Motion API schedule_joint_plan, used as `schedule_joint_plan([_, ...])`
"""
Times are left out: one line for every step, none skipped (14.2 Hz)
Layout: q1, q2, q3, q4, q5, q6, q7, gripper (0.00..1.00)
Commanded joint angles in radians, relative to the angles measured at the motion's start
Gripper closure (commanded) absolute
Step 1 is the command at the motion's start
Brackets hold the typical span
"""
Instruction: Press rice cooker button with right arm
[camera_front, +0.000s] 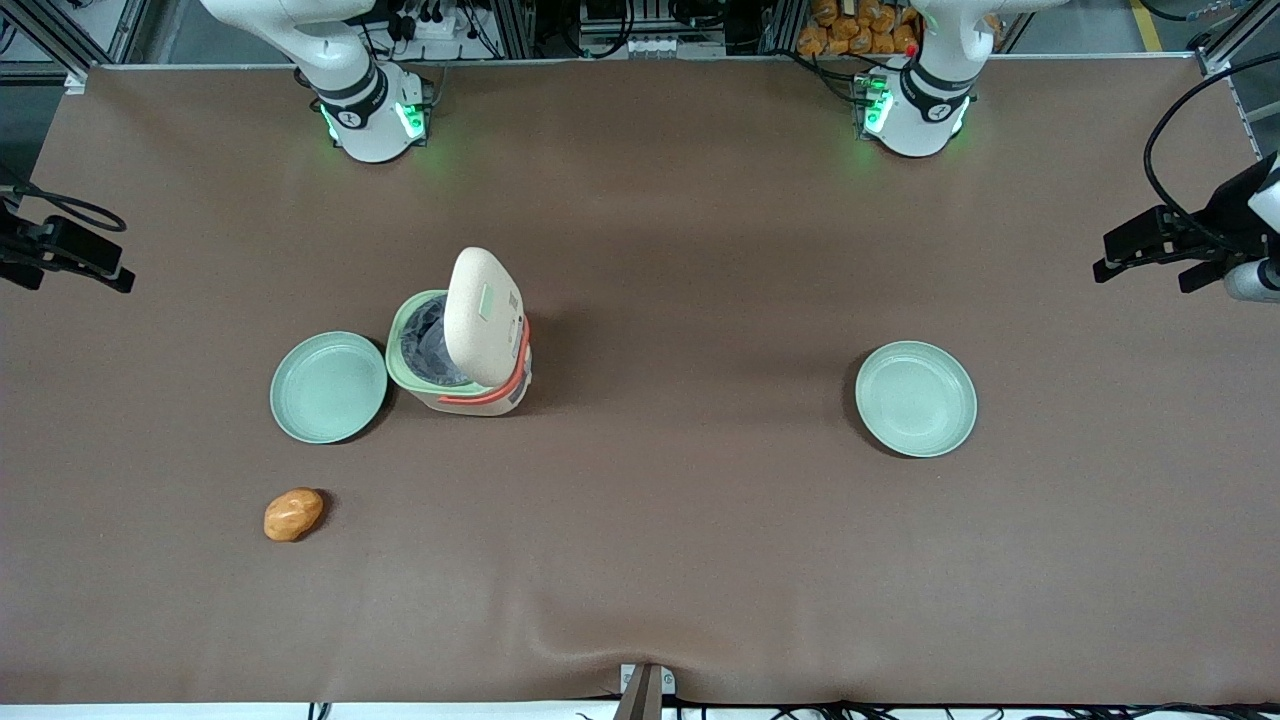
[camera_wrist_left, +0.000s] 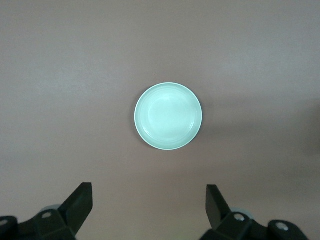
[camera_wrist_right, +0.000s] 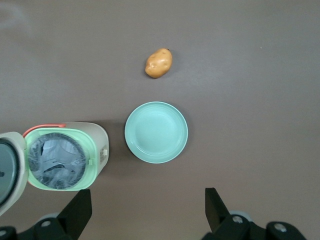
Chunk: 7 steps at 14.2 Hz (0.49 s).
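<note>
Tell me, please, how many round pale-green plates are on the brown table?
2. One round pale-green plate sits beside the cream rice cooker, lid raised; the other plate lies toward the parked arm's end. The right arm's open claw hovers high above the first.

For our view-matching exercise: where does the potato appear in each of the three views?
Front: potato nearer the camera than the plate beside the cooker.
Left wrist: not in it.
Right wrist: potato apart from that plate; the open gripper hangs over the table.
Shared landmark: that plate, next to the cooker.
</note>
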Motion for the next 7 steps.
schedule_joint_plan([0.003, -0.011, 0.003, -0.013, -0.026, -0.013, -0.001, 0.00])
schedule_joint_plan([0.003, -0.011, 0.003, -0.013, -0.026, -0.015, -0.001, 0.00])
schedule_joint_plan([0.003, -0.011, 0.003, -0.013, -0.026, -0.016, -0.003, 0.00])
schedule_joint_plan([0.003, -0.011, 0.003, -0.016, -0.023, -0.016, -0.006, 0.00])
schedule_joint_plan([0.003, -0.011, 0.003, -0.016, -0.018, -0.016, -0.004, 0.00])
schedule_joint_plan([0.004, -0.010, 0.003, -0.016, -0.017, -0.021, -0.003, 0.00])
schedule_joint_plan([0.006, -0.011, 0.003, -0.016, -0.017, -0.025, -0.003, 0.00])
